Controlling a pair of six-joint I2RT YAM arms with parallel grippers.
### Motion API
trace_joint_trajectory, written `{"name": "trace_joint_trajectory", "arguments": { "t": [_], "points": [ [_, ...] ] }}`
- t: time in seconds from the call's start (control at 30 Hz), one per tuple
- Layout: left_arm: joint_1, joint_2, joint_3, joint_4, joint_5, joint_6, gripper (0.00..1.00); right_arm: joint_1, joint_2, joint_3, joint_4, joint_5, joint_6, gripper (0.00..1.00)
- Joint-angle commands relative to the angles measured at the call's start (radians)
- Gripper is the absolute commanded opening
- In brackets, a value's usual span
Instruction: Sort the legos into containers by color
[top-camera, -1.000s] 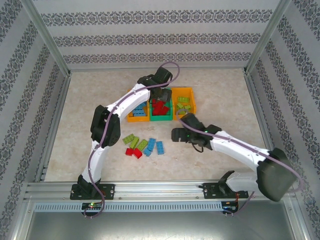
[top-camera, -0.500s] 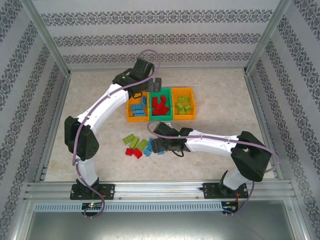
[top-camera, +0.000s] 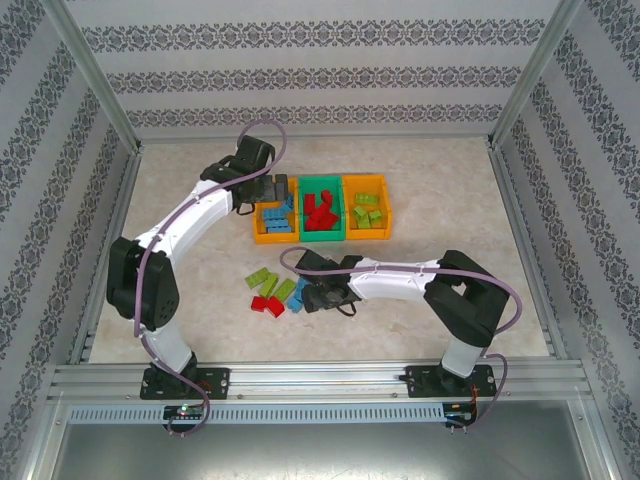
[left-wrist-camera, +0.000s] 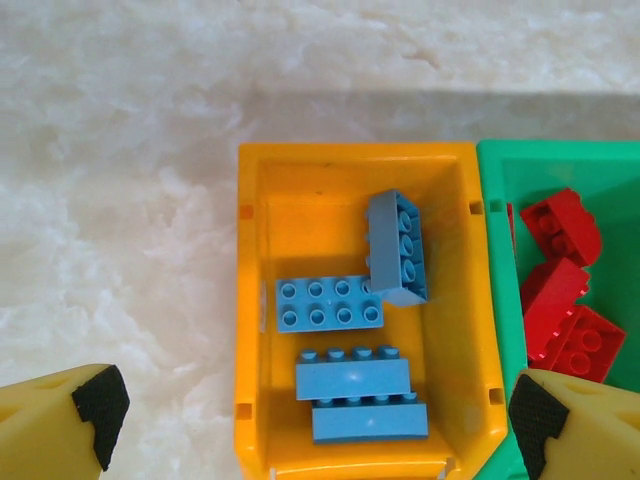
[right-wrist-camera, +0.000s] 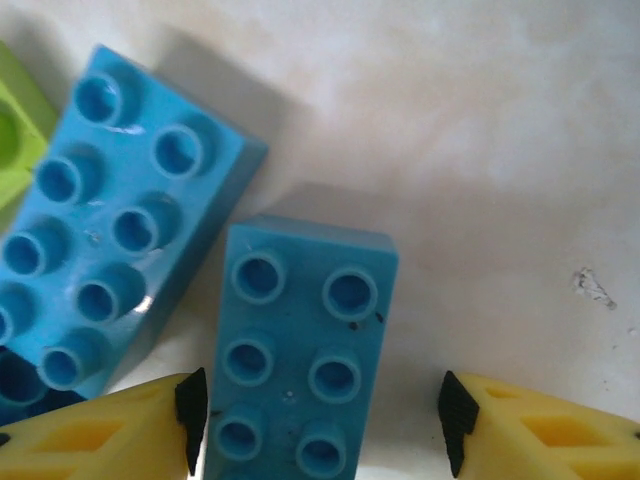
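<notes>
Low in the right wrist frame, the right gripper (right-wrist-camera: 318, 420) brackets a blue brick (right-wrist-camera: 300, 340), part-open, pinch-and-lift due next; the left gripper (left-wrist-camera: 315, 420) gapes wide.

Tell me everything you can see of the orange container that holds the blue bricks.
The orange container is an open-topped rectangular bin of glossy plastic with small slots near its rim. It stands upright on the pale marbled table, its right wall against the green container. Four light blue bricks lie inside, one leaning on another. The left pincer hangs open above it, not touching.
</notes>
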Motion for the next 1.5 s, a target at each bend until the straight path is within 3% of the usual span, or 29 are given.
{"name": "trace_joint_trajectory", "arguments": {
  "t": [0.0, 0.17, 0.47, 0.73, 0.9, 1.23, 1.47],
  "points": [
    [0.022, -0.062, -0.028, 0.055, 0.005, -0.024, 0.99, 0.008, 0.038, 0.019, -0.031, -0.006, 0.008, 0.59],
    [0.033, -0.118, -0.091, 0.089, -0.001, -0.023, 0.99, 0.006, 0.039, 0.015, -0.02, 0.007, 0.009, 0.36],
    [0.054, -0.216, -0.19, 0.061, -0.015, -0.01, 0.99, -0.011, -0.083, 0.043, 0.026, 0.06, -0.066, 0.29],
    [0.094, -0.32, -0.309, 0.059, 0.029, -0.022, 0.99, -0.097, -0.026, 0.231, 0.094, -0.026, -0.15, 0.28],
    [0.099, -0.365, -0.374, 0.046, 0.036, -0.007, 0.99, -0.146, 0.109, 0.406, 0.152, -0.118, -0.145, 0.28],
    [0.098, -0.45, -0.52, 0.031, 0.07, -0.026, 0.99, -0.272, 0.363, 0.733, 0.078, -0.17, -0.061, 0.28],
    [0.087, -0.486, -0.619, 0.071, 0.168, -0.031, 1.0, -0.326, 0.461, 0.857, 0.037, -0.262, -0.047, 0.38]
  ]
}}
